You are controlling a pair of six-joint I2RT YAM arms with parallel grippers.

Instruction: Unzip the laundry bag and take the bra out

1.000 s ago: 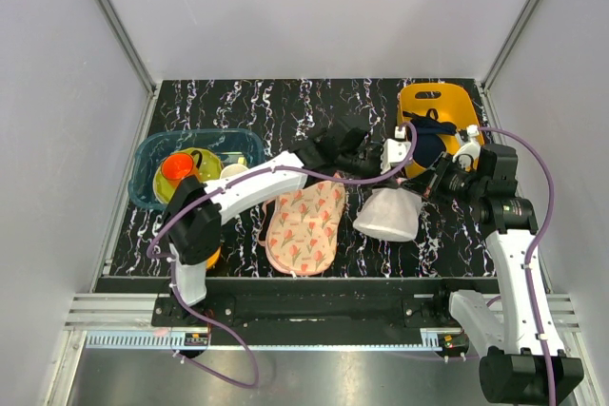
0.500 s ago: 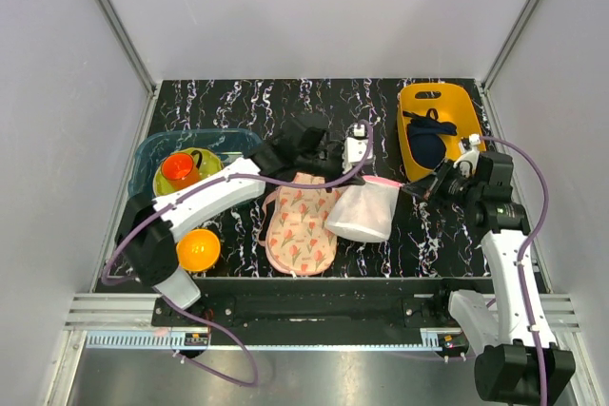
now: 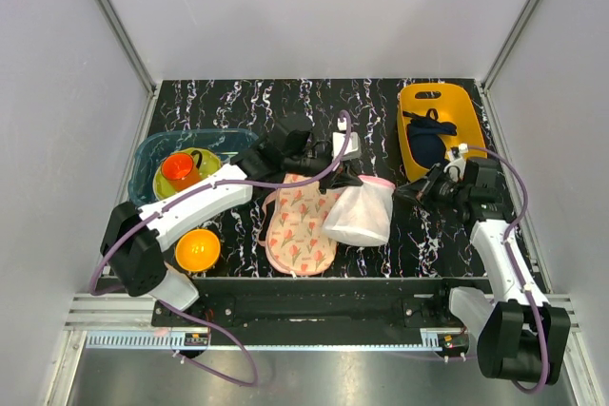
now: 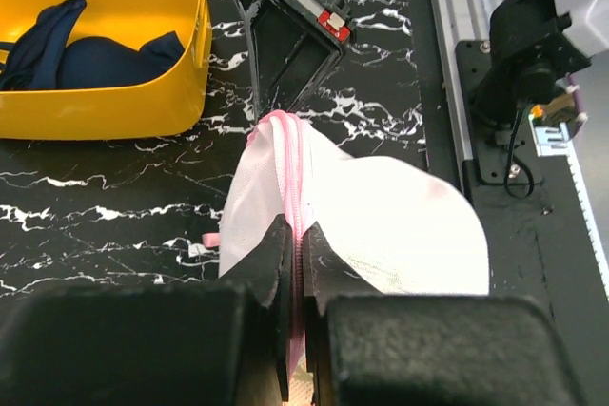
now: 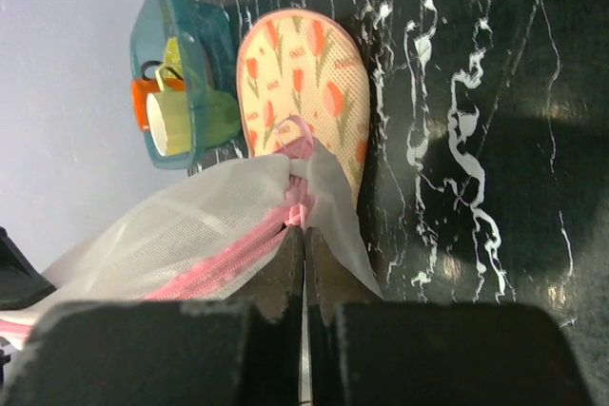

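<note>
Both arms and the laundry bag [image 3: 360,216] have shifted left since a second ago, away from the yellow bin [image 3: 455,106], so the bag now hangs over the right edge of the floral pad [image 3: 303,221] on the marbled table [image 3: 238,102].

The bag is stretched between the two claws. The left gripper [image 3: 350,178] is pressed together on the pink zipper trim [image 4: 295,154] at one end of the rim. The right gripper [image 3: 400,195] is pinched tight on the trim at the other end. Along the stretch in view the zipper looks closed. The bra cannot be made out through the mesh, so it is presumably inside.

The likely risk is that both pinches sit on thin trim. If the right claw holds fabric and not the pull, drawing apart would only stretch or tear the mesh, or the trim would slip free and the bag would drop.

No writing is legible; a small red tag [image 4: 328,19] on the right claw is too small to read.
</note>
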